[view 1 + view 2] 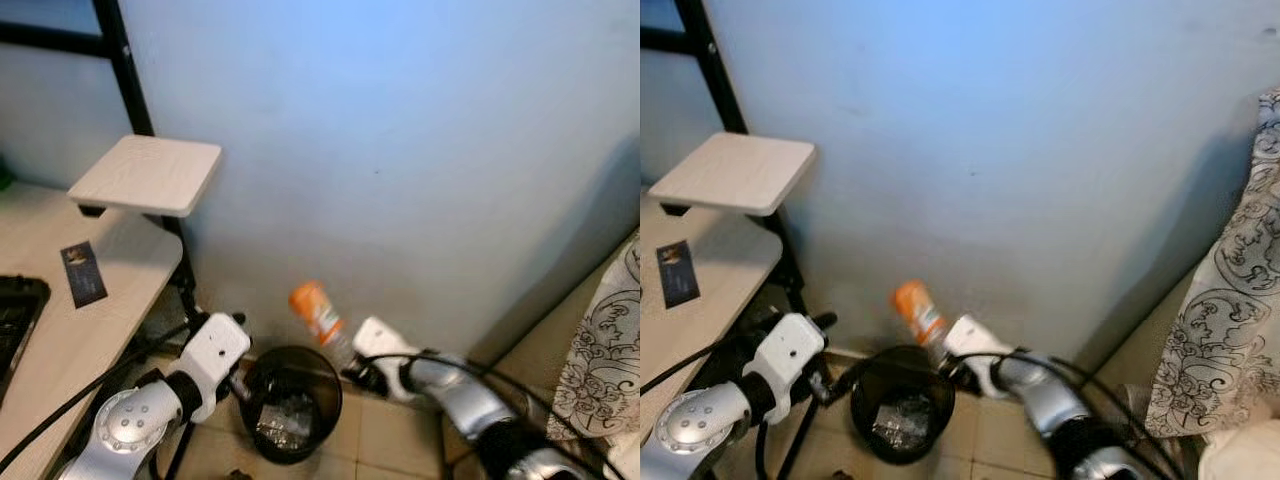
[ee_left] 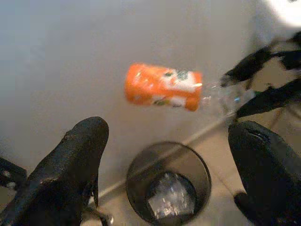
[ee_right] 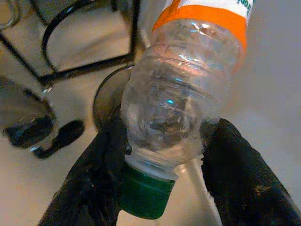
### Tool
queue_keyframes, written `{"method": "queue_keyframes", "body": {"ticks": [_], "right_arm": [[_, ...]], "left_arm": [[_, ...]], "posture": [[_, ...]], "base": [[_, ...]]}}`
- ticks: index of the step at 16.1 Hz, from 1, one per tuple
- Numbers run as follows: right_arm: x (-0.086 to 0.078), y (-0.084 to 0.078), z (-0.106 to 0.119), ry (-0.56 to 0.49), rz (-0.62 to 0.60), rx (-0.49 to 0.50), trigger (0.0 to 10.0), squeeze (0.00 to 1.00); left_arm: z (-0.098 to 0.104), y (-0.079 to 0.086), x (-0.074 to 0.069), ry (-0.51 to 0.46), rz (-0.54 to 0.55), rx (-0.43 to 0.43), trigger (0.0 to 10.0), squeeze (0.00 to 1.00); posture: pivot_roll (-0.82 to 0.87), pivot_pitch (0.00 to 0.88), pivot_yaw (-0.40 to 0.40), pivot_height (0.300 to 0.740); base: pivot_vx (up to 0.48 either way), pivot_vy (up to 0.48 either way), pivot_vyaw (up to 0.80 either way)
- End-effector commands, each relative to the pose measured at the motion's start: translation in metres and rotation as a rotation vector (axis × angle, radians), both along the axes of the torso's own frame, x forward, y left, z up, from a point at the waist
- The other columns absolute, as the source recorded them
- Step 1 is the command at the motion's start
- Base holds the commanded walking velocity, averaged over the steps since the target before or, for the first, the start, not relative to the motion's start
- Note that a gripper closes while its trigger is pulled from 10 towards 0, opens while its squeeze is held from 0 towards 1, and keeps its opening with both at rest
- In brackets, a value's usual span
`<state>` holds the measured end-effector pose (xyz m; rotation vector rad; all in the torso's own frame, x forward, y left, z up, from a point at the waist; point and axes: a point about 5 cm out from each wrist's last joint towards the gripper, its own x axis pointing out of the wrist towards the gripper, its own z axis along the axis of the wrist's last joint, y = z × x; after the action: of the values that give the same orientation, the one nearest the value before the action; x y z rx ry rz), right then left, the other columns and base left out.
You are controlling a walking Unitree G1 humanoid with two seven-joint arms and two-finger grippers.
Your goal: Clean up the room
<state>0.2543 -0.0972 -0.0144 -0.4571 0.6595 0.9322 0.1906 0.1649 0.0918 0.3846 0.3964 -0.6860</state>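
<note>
My right gripper (image 1: 352,368) is shut on a clear plastic bottle (image 1: 320,315) with an orange label, gripping its lower clear part near the green cap (image 3: 145,195). The bottle tilts up and left, above the right rim of a black wire trash bin (image 1: 290,402) on the tiled floor. Crumpled clear plastic (image 1: 286,416) lies inside the bin. My left gripper (image 1: 237,385) hovers left of the bin, fingers (image 2: 70,165) open and wide apart; from the left wrist the bottle (image 2: 164,87) and bin (image 2: 168,186) lie ahead.
A pale blue wall (image 1: 400,150) stands right behind the bin. A wooden desk (image 1: 90,320) with a small card (image 1: 83,273) and a raised shelf (image 1: 148,173) on a black frame sits left. Patterned fabric (image 1: 610,350) hangs at the right.
</note>
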Motion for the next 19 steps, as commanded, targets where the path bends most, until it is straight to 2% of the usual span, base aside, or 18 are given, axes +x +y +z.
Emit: {"method": "queue_keyframes", "body": {"ticks": [1,2,4,7,9,12,13,14,19], "right_arm": [[0.007,0.005,0.0,-0.032,-0.005,-0.043,10.0,0.0],[0.012,0.015,0.0,-0.042,-0.062,-0.038,10.0,0.0],[0.016,0.025,0.001,-0.03,-0.095,-0.003,10.0,0.0],[0.021,0.041,0.006,-0.075,-0.087,-0.015,10.0,0.0],[0.024,0.046,0.007,-0.105,-0.087,-0.046,10.0,0.0],[0.023,0.053,0.008,-0.088,-0.088,-0.011,10.0,0.0],[0.023,0.054,0.008,-0.08,-0.088,-0.001,10.0,0.54],[0.022,0.055,0.008,-0.07,-0.086,0.007,10.0,1.0],[0.015,0.06,0.004,-0.002,-0.082,0.059,10.0,1.0]], "left_arm": [[0.003,-0.002,-0.003,0.005,-0.052,0.005,10.0,0.0],[0.002,0.001,-0.006,0.023,-0.085,0.025,10.0,0.0],[0.003,0.003,-0.008,0.032,-0.101,0.037,10.0,0.0],[0.004,0.005,-0.01,0.038,-0.108,0.049,10.0,0.0],[0.004,0.005,-0.011,0.041,-0.111,0.051,10.0,0.0],[0.005,0.006,-0.014,0.046,-0.109,0.052,10.0,0.0],[0.005,0.006,-0.014,0.047,-0.108,0.052,10.0,0.0],[0.005,0.007,-0.014,0.047,-0.108,0.052,10.0,0.0],[0.006,0.009,-0.014,0.051,-0.107,0.058,10.0,0.0]], "posture": [[0.15,0.056,-0.058,0.74],[0.16,0.066,-0.055,0.74],[0.16,0.07,-0.053,0.74],[0.17,0.079,-0.049,0.74],[0.17,0.083,-0.05,0.74],[0.18,0.087,-0.055,0.74],[0.18,0.088,-0.056,0.74],[0.18,0.088,-0.056,0.74],[0.18,0.086,-0.053,0.74]], "base": [[0.0,0.0,0.0],[0.0,0.0,0.0],[0.0,0.0,0.0],[0.0,0.0,0.0],[0.0,0.0,0.0],[0.0,0.0,0.0],[0.0,0.0,0.0],[0.0,0.0,0.0],[0.0,0.0,0.0]]}}
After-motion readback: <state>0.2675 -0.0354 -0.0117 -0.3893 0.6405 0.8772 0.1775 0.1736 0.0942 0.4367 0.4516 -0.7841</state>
